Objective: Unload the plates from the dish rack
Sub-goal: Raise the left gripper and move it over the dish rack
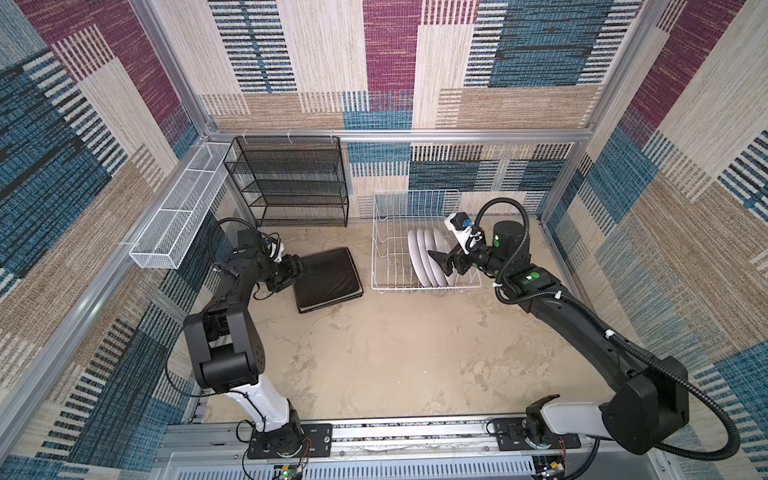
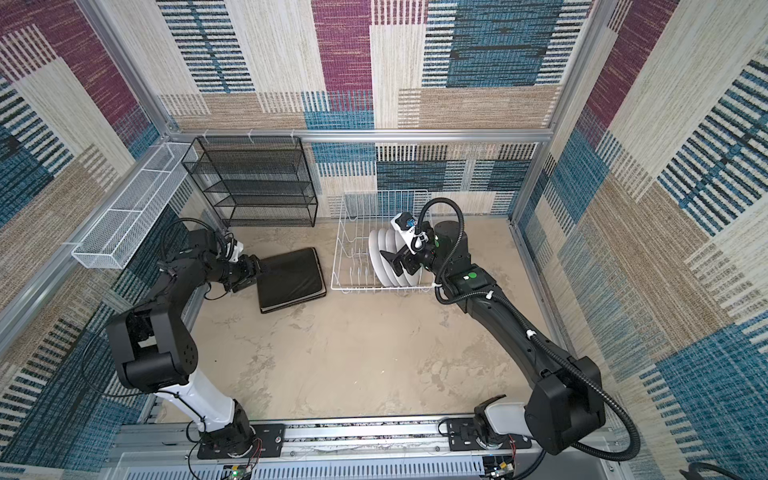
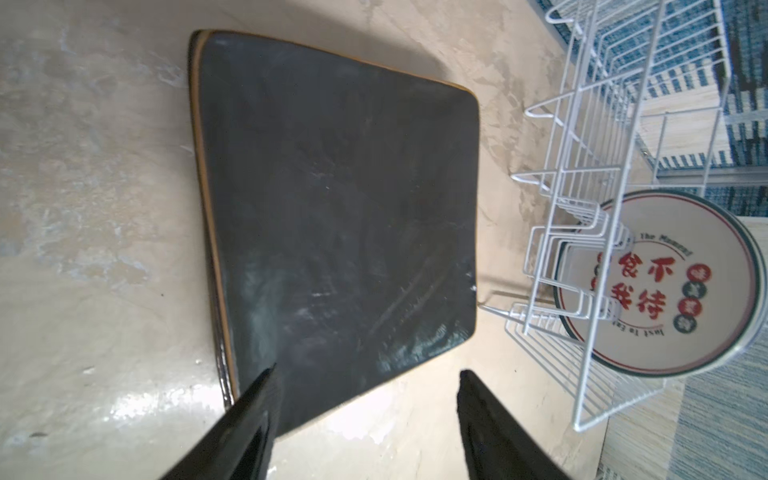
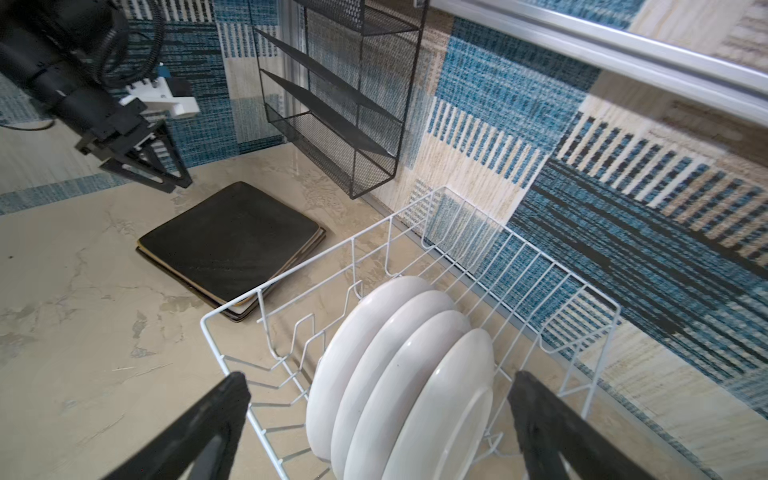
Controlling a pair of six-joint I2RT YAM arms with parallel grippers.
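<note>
1. Beige tabletop (image 1: 395, 353); square plates (image 1: 328, 278) stacked face-down beside rack (image 1: 415, 203).
2. Four round plates (image 1: 424, 257) upright in rack.
3. Right gripper (image 4: 380, 380) spread wide above them, empty; left gripper (image 3: 369, 370) apart, empty, at stack's edge.
4. Advice: straddle one plate's rim only, lift straight up.

The dish rack (image 1: 415, 203) stands on the bench (image 1: 395, 353) near the back wall, right of centre in both top views. In the rack's right half, four standing plates (image 1: 419, 253) sit on edge in a close row. Just left of the rack, a stack of plates (image 1: 328, 278) lies flat on the bench. Behind that stack and left of the rack, a shelf unit (image 1: 291, 183) stands against the back wall. Farther left, a long basket (image 1: 174, 220) runs along the side wall. The right hand (image 1: 440, 264) hangs over the standing plates. The left hand (image 1: 303, 266) is at the stack's edge farthest from the rack.
</note>
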